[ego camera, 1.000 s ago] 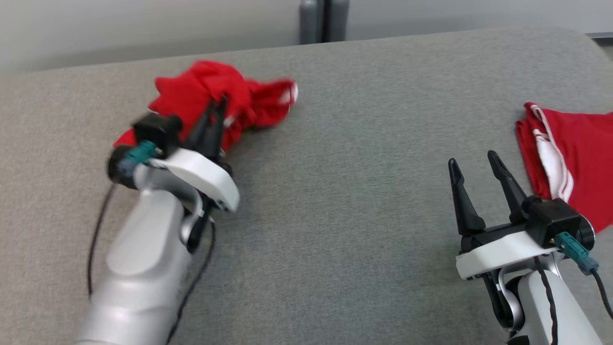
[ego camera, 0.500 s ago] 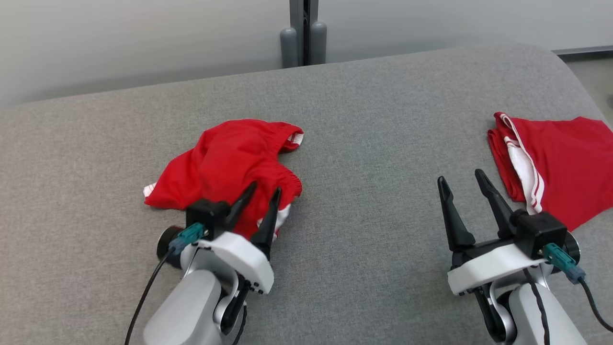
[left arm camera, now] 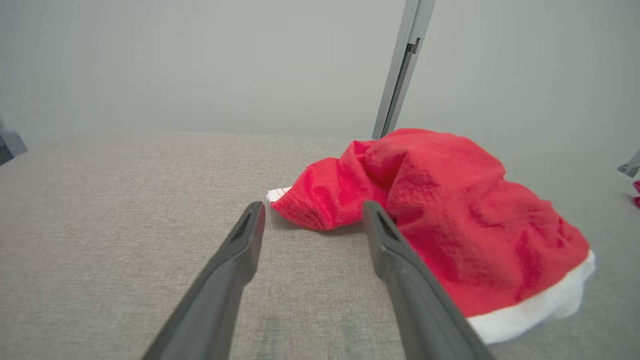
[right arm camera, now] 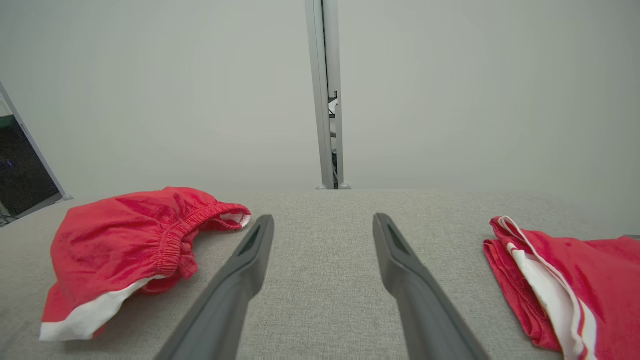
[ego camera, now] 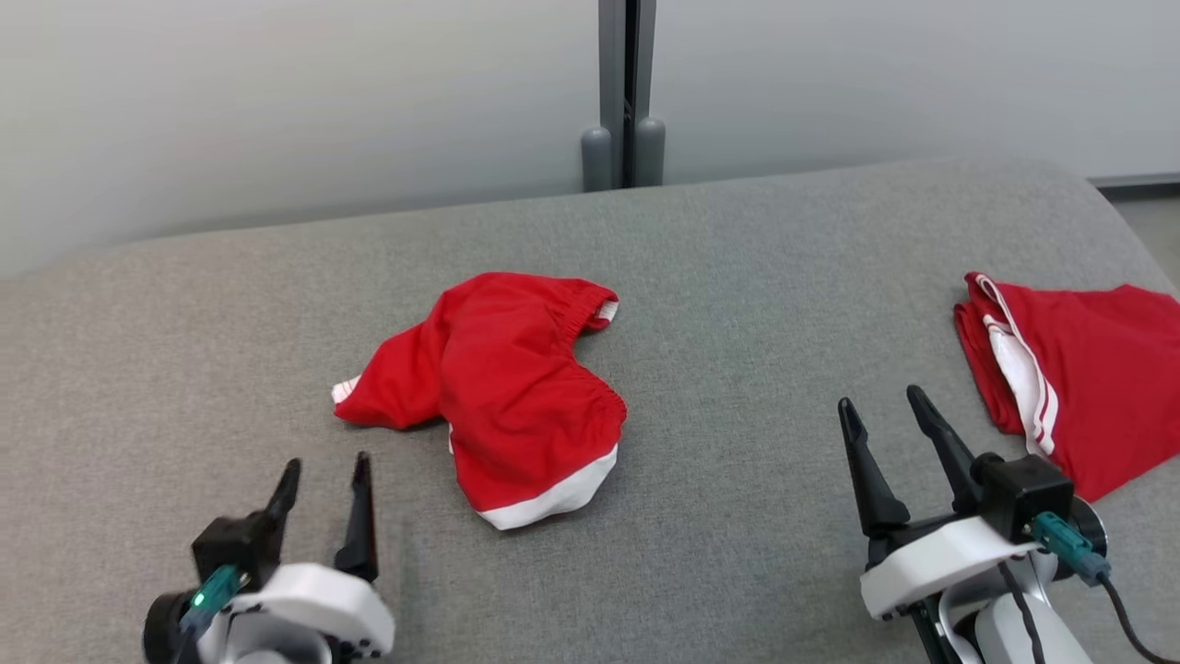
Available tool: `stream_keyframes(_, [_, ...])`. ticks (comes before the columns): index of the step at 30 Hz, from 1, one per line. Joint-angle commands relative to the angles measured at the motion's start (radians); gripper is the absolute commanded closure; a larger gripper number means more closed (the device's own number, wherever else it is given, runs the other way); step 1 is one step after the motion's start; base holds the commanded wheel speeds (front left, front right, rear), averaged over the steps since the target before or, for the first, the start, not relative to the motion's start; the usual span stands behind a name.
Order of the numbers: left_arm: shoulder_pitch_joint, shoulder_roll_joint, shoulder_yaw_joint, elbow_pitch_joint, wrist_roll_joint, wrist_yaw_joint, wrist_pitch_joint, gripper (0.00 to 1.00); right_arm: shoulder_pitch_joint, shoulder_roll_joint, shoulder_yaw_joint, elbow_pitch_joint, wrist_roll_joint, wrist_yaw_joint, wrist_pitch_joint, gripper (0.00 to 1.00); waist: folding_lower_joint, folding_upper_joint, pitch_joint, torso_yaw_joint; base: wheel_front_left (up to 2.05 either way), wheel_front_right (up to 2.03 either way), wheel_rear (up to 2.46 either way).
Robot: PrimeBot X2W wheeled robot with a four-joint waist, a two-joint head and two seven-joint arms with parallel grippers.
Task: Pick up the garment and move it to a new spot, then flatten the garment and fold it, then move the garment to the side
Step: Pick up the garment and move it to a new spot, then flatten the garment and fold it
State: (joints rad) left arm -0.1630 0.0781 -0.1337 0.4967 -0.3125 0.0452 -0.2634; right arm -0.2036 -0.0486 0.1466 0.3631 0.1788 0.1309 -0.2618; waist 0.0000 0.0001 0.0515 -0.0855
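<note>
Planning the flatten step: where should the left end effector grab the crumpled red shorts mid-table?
Likely the pointed left corner of the crumpled red fabric shorts, approached low from the near-left by the left end effector. That corner juts out clear of the bunched bulk, ahead of the open fingers.

Garment [ego camera: 502, 397] on table [ego camera: 756, 304] centre; second garment [ego camera: 1097, 369] at right edge
</note>
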Motion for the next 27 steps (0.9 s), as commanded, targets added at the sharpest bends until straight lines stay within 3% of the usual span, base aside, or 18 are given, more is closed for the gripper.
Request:
stream_keyframes(1, [0.020, 0.005, 0.018, -0.015, 0.017, -0.001, -0.001, 0.00, 0.013, -0.005, 0.002, 0.003, 0.002, 0.000, -0.004, 0.00, 0.0000, -0.0001, -0.021, 0.013, 0.00, 0.00, 0.00])
stream_keyframes(12, [0.223, -0.016, 0.183, -0.163, 0.139, -0.016, -0.001, 0.00, 0.061, -0.005, 0.042, 0.037, 0.020, 0.000, -0.005, 0.00, 0.0000, -0.0001, -0.066, 0.046, 0.00, 0.00, 0.00])
stream_keyframes(20, [0.229, -0.025, 0.178, -0.177, 0.130, -0.028, -0.001, 0.00, 0.046, -0.005, 0.078, 0.065, 0.041, 0.000, -0.004, 0.00, 0.0000, -0.0001, -0.047, 0.098, 0.00, 0.00, 0.00])
stream_keyframes(27, [0.196, -0.025, 0.124, -0.182, 0.113, -0.027, -0.001, 0.00, -0.031, -0.006, 0.113, 0.124, 0.085, 0.000, -0.004, 0.00, 0.0000, -0.0001, 0.014, 0.191, 0.00, 0.00, 0.00])
